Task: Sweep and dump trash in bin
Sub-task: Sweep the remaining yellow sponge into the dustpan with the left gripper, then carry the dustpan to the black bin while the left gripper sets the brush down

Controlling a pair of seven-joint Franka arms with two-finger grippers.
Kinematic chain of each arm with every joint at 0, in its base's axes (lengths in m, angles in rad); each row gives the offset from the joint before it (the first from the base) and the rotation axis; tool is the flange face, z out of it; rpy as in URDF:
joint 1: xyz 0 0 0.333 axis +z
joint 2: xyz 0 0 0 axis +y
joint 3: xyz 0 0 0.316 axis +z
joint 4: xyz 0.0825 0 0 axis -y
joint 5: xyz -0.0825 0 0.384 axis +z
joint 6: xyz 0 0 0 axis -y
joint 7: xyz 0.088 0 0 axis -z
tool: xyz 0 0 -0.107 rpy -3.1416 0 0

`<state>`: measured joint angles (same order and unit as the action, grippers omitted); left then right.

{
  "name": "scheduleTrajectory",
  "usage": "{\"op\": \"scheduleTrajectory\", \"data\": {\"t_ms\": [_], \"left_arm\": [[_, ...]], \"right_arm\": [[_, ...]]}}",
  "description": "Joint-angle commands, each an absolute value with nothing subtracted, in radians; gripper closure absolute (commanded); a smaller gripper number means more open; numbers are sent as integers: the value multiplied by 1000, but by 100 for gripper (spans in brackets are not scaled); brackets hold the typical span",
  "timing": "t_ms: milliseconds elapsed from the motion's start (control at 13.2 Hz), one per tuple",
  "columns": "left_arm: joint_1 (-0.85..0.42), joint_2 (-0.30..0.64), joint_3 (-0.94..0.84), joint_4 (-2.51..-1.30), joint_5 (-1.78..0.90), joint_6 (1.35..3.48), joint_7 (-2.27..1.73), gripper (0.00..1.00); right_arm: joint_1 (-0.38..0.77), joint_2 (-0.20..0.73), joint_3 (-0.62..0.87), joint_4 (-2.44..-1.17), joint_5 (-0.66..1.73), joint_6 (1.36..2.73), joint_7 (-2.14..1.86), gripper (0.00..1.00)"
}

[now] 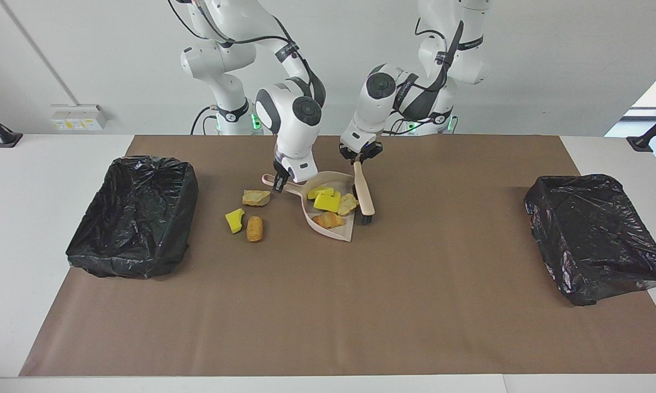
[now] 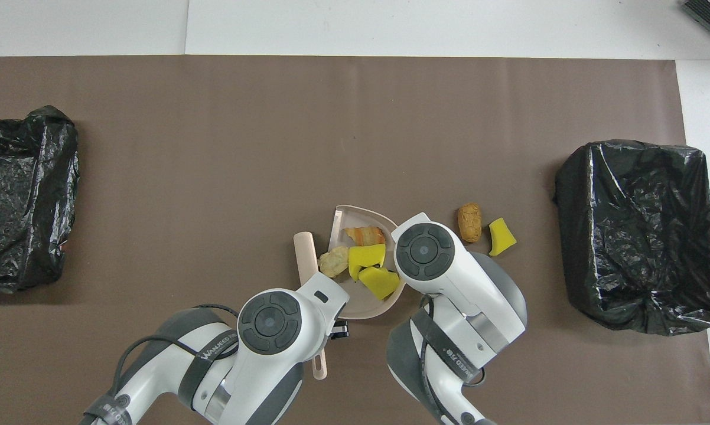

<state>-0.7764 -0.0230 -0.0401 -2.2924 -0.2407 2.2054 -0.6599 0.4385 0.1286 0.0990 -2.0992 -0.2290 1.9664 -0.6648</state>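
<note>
4 pieces of trash lie in the pale pink dustpan (image 1: 328,229) near the centre of the facing view: 2 yellow sponge pieces (image 1: 327,201), a tan bread chunk (image 1: 347,203) at the open edge, and an orange striped pastry piece (image 1: 329,220). 3 more pieces lie on the brown mat (image 1: 328,305) just beside the dustpan, toward the left of that frame: a tan bread slice (image 1: 256,197), a small yellow sponge scrap (image 1: 234,220) and an orange roll (image 1: 255,228). The right gripper (image 1: 277,184) is pinched on the dustpan handle (image 1: 270,179), left of centre in the facing view. The left gripper (image 1: 359,158) is pinched on the upper end of the beige brush (image 1: 364,192), whose black bristles (image 1: 365,219) rest on the mat against the dustpan's open edge, touching the tan bread chunk. 2 bins lined with black bags stand at the mat's ends: one bin (image 1: 134,215) at the left of the facing frame, the other bin (image 1: 598,234) at its right. In the overhead view, the dustpan (image 2: 355,213) sits at lower centre, partly covered by both arms.
</note>
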Motion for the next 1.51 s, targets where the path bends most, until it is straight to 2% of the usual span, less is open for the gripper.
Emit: {"op": "scheduleTrajectory", "data": {"t_ms": [0,303,681,983,1286,1437], "left_arm": [[-802,2,-23,-2253,-268,2188,-629,100],[-776,-26,-12,-2252,-242,2041,-629,100],[-675,-118,-12,-2247,-215,1935,-574,100],[-571,-173,-11,-2174,-213,1777,-391,100],[-583,-190,-21,-2178,-193,1749,-416,100],[-616,-193,-66,-2200,-193,1759,-532,100]], "right_arm": [[425,118,106,-2115,-253,1977,-652,100],[425,120,106,-2115,-253,1977,-653,100],[411,121,106,-2114,-249,1977,-650,100],[361,72,104,-2102,-182,1977,-660,100],[315,14,101,-2045,-137,1968,-660,100],[255,-5,98,-1987,-135,1904,-692,100]]}}
